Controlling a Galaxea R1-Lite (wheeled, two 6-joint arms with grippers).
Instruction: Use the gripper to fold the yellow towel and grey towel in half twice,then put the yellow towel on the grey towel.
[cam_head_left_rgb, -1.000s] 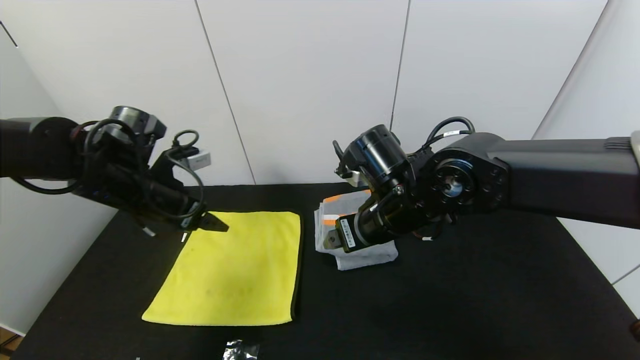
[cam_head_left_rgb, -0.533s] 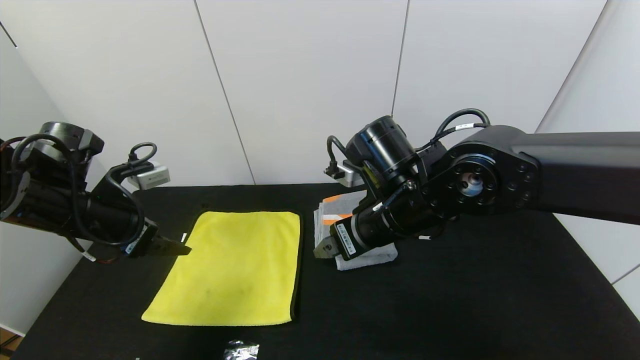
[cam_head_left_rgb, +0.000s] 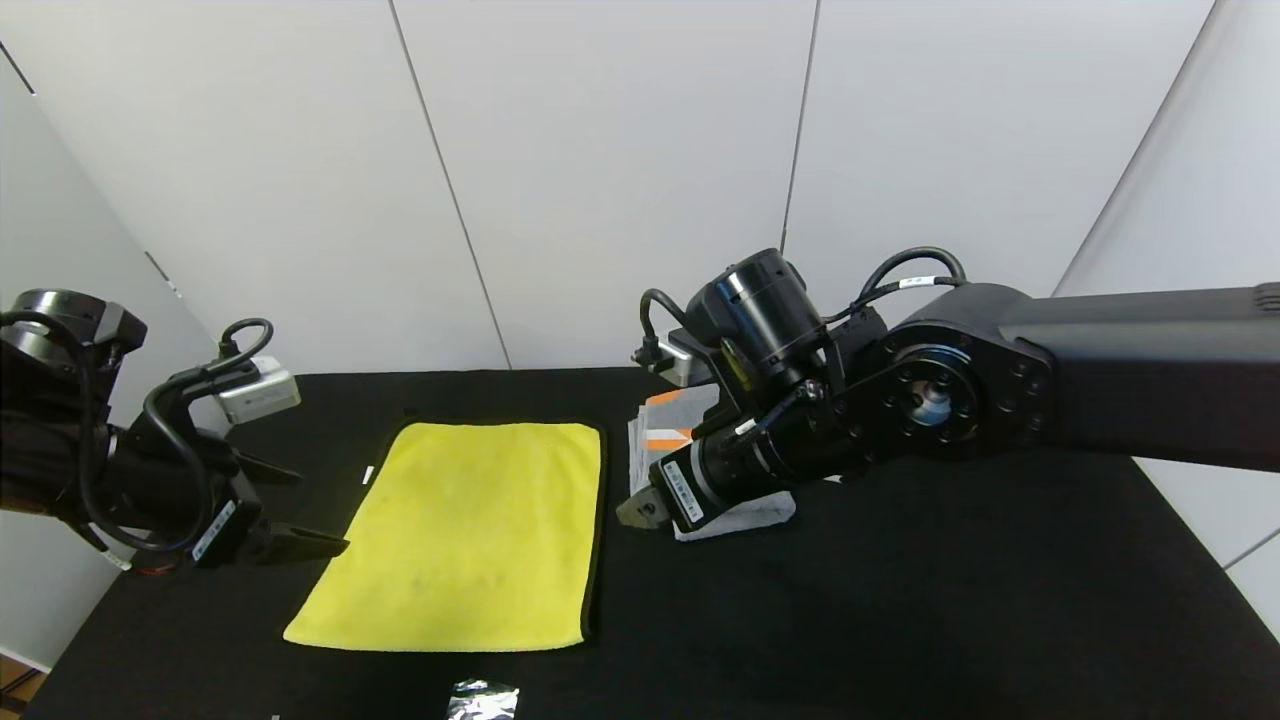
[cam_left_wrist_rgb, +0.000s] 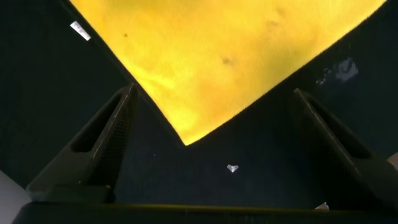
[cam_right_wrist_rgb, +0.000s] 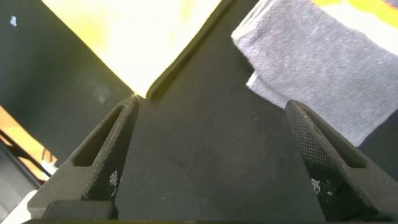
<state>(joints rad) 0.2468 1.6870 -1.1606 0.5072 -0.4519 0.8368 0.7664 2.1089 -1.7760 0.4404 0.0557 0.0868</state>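
Note:
The yellow towel (cam_head_left_rgb: 470, 535) lies flat on the black table, dark trim along its far and right edges. My left gripper (cam_head_left_rgb: 305, 508) hovers open just off its left edge; in the left wrist view the yellow towel (cam_left_wrist_rgb: 217, 56) points a corner between the open fingers (cam_left_wrist_rgb: 102, 143). The grey towel (cam_head_left_rgb: 750, 510) sits folded to the right, its orange band showing, mostly hidden behind my right arm. My right gripper (cam_head_left_rgb: 635, 510) is open over bare table between both towels. In the right wrist view the grey towel (cam_right_wrist_rgb: 323, 62) and yellow towel (cam_right_wrist_rgb: 143, 37) lie beyond the open gripper (cam_right_wrist_rgb: 212, 102).
A crumpled foil scrap (cam_head_left_rgb: 482, 698) lies near the table's front edge. A small white tag (cam_head_left_rgb: 368, 474) rests beside the yellow towel's left edge. White wall panels stand behind the table (cam_head_left_rgb: 900, 600), whose right half is bare black cloth.
My left arm has swung back from the yellow towel's far left corner toward its near left corner. The right gripper has edged a little leftward.

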